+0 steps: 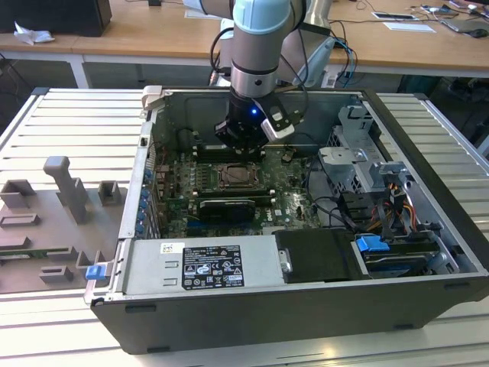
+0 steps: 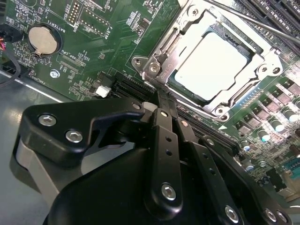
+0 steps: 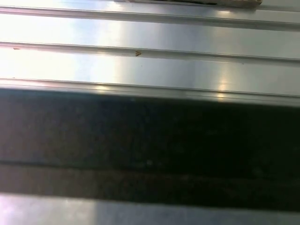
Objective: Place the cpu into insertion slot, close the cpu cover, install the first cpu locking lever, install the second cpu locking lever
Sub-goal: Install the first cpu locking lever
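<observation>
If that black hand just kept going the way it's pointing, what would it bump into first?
Probably the corner of the cpu cover, closed over the cpu; the hand points at that edge, though depth is hard to judge.

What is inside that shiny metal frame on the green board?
Inside the cpu cover lies the cpu, a pale flat square that shows through the big window. The insertion slot is underneath, so the chip and frame hide it. The pincer hangs beside the cover's corner.

Computer case (image 1: 252, 317) lies open on the bench (image 1: 69, 115) | circuit board (image 1: 286, 206) inside on its floor | cpu (image 2: 213, 65) sits in the insertion slot (image 2: 159, 63) mid-board, cpu cover (image 2: 262, 63) down around it | gripper (image 1: 238, 145) hangs just above the slot | drive cage (image 1: 359, 164) at the exterior view's right | power supply (image 1: 202, 264) along the near wall
</observation>
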Controlling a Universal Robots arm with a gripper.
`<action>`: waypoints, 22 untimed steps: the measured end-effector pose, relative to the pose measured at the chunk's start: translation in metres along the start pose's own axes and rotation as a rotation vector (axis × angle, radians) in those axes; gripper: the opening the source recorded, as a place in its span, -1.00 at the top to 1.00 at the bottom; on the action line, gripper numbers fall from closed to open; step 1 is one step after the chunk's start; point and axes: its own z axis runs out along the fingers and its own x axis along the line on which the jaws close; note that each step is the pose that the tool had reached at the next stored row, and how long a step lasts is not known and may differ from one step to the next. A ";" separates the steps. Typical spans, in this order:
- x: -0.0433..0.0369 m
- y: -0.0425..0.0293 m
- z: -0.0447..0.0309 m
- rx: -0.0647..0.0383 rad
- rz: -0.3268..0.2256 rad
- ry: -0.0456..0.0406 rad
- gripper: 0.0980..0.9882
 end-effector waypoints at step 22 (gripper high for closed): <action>0.0002 -0.0034 -0.0088 0.000 0.000 -0.0001 0.98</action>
